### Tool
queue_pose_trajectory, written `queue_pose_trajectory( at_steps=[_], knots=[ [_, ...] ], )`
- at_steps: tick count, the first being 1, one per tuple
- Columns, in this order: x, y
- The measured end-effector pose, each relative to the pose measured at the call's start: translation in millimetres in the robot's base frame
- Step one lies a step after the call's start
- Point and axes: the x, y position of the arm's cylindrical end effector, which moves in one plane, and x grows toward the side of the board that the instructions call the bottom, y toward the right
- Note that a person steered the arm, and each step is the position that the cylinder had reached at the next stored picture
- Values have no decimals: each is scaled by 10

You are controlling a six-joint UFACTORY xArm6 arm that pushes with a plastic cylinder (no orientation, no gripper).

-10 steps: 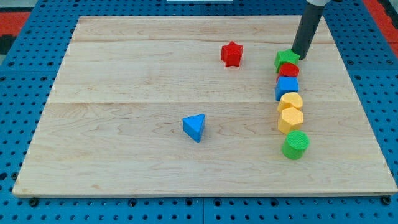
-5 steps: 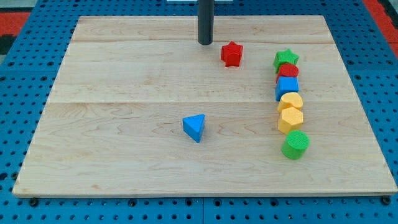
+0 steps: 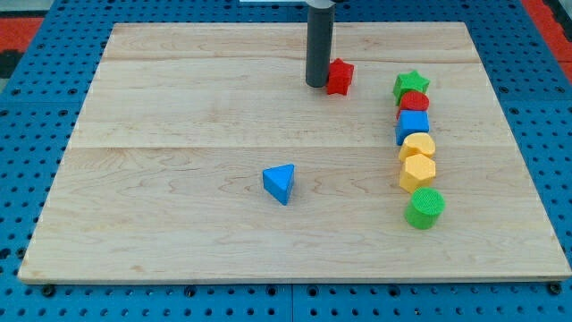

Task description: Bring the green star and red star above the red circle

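Note:
The red star [image 3: 340, 77] lies on the wooden board [image 3: 179, 224] near the view's top, right of centre. My tip [image 3: 316, 85] rests against the red star's left side. The green star [image 3: 411, 86] sits further to the view's right, touching the top of the red circle [image 3: 415, 101] just below it. The red star is about 80 px left of the green star.
Below the red circle runs a column of blocks: a blue cube [image 3: 413, 124], a yellow block [image 3: 417, 146], a yellow hexagon [image 3: 417, 172] and a green cylinder [image 3: 424, 207]. A blue triangle [image 3: 280, 183] lies near the board's middle.
My tip moved from the green star's right side across to the view's left, then came down and right against the red star's left side. The red star has shifted slightly right.

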Motion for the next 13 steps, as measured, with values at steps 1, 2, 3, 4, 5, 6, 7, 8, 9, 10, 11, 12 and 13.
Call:
queue_pose_trajectory(
  at_steps=[1,2,3,4,5,6,7,8,9,10,11,12,13],
  knots=[
    [-180,95],
    [-186,411],
    [-186,562],
    [-186,765],
    [-474,987],
    [-771,1181],
    [-865,921],
    [-477,72],
    [-17,-14],
    [-16,241],
    [3,484],
    [-34,509],
    [-88,577]
  ],
)
